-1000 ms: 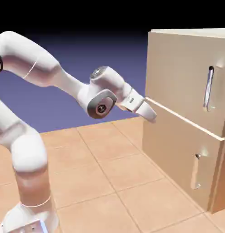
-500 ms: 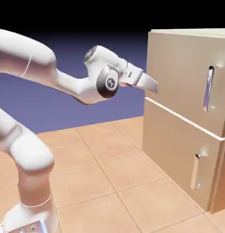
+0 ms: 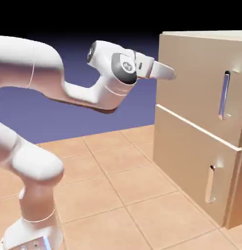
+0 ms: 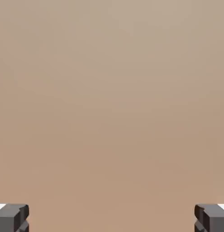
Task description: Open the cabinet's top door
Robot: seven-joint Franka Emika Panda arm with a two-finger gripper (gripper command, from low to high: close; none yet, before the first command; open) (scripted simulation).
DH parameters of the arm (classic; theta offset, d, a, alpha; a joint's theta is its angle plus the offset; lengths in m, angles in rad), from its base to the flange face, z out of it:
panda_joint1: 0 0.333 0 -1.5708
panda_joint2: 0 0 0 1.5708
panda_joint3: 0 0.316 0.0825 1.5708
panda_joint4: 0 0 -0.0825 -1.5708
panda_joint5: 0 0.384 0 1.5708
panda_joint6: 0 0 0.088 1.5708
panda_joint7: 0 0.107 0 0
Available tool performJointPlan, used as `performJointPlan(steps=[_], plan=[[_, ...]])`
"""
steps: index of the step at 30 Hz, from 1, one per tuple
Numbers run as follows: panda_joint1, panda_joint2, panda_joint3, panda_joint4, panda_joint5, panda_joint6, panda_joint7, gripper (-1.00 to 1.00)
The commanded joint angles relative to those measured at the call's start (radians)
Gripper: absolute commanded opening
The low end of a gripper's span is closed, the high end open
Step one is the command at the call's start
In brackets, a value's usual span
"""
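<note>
Tan wood: filled hand view, no handle in sight.
gripper [image 3: 170, 74]: spread wide, empty, near cabinet [image 3: 191, 146] left edge.
top door [image 3: 196, 83]: closed.
handle [image 3: 224, 95]: far side; best approached level, straddled squarely.

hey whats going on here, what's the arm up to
A white robot arm is reaching toward a tall wooden cabinet. Its gripper is open and empty, held level near the left part of the top door. That door is shut, and its long silver bar handle sits further right, untouched. The hand view shows only plain tan wood between the gripper's fingertips.
</note>
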Motion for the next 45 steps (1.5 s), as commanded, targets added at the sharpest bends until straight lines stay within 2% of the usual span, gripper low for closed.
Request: performJointPlan(steps=[1,33,41,42,45], plan=[[0.017,-0.006,-0.019,0.011,-0.044,-0.001,0.031,0.00],[0.561,-0.185,-0.615,0.349,-1.435,-0.032,1.027,0.00],[0.762,-0.156,-0.745,0.505,-1.474,-0.038,1.047,0.00],[0.762,-0.156,-0.745,0.505,-1.474,-0.038,1.047,-1.00],[0.690,-0.128,-0.700,0.445,-1.475,-0.072,1.087,-1.00]])
